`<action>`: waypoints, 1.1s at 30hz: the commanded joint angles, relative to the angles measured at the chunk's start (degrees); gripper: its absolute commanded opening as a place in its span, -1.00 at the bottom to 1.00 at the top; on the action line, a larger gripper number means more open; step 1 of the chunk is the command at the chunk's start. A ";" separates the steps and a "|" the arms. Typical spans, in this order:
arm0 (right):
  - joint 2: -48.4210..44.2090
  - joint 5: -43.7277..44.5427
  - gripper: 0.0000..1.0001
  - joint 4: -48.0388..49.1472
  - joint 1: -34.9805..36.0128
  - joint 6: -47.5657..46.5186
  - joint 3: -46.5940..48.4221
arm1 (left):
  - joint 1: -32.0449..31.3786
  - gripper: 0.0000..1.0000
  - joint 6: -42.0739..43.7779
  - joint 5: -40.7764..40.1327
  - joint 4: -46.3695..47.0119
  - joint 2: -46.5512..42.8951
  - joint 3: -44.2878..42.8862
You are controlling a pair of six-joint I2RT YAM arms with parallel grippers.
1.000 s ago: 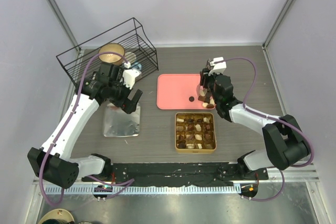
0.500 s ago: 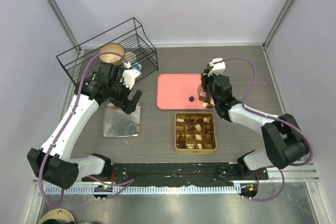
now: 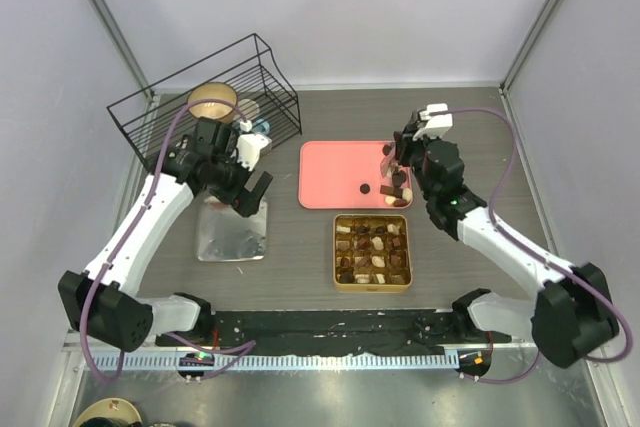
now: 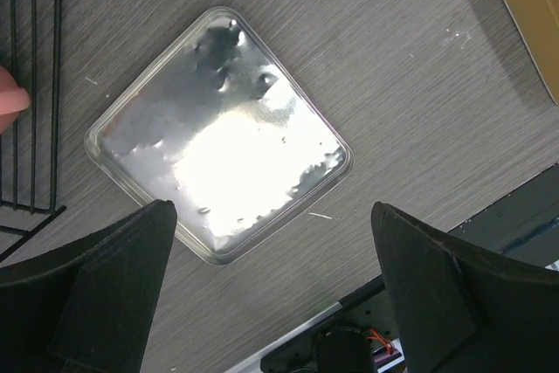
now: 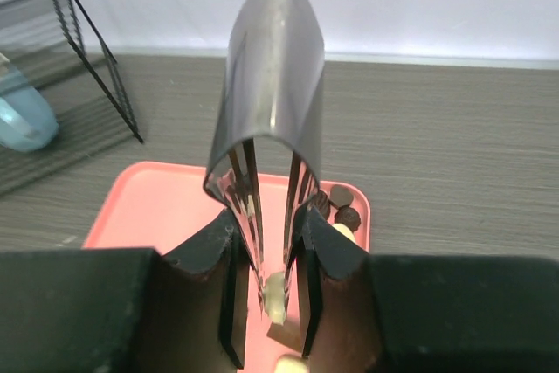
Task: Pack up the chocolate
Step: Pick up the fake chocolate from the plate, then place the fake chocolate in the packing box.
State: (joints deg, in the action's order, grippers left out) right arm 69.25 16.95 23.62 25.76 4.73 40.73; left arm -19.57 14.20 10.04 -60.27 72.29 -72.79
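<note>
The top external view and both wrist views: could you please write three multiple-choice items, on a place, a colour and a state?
1. Relative to the flat rectangular tray, the gold square gridded tin lies: A nearer the arm bases; B farther from them; C on top of it.
2. That tray is: A green; B pink; C blue.
3. Above the silver square lid, the left tool is: A shut on a chocolate; B shut on the lid; C open.
Answers: A, the tin sits below the tray in the top view; B, its bare surface is pink; C, its fingers stand wide apart.
</note>
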 commanded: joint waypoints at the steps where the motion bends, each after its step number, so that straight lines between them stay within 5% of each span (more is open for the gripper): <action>1: -9.21 0.45 -0.99 -11.46 0.26 4.58 6.73 | 0.68 0.99 1.10 -0.20 0.86 2.94 -1.73; 9: -24.50 0.72 -0.99 -41.67 4.03 14.41 8.75 | 1.11 0.99 0.92 0.06 1.21 6.28 -2.88; 17: -27.07 1.76 -0.98 -61.03 13.60 21.54 13.23 | 1.12 1.00 0.31 -0.03 0.50 4.97 -2.79; 27: -29.61 5.55 -0.97 -66.24 19.85 24.54 10.95 | 1.03 0.99 -1.45 1.12 -0.55 2.24 -2.79; 33: -30.14 5.55 -0.73 -66.25 20.12 23.39 9.99 | 1.12 0.99 -1.63 1.29 -1.96 1.45 -3.41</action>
State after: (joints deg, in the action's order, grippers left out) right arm 39.79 21.02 -43.33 45.41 27.99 51.07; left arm -18.72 13.47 10.35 -61.32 75.57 -74.02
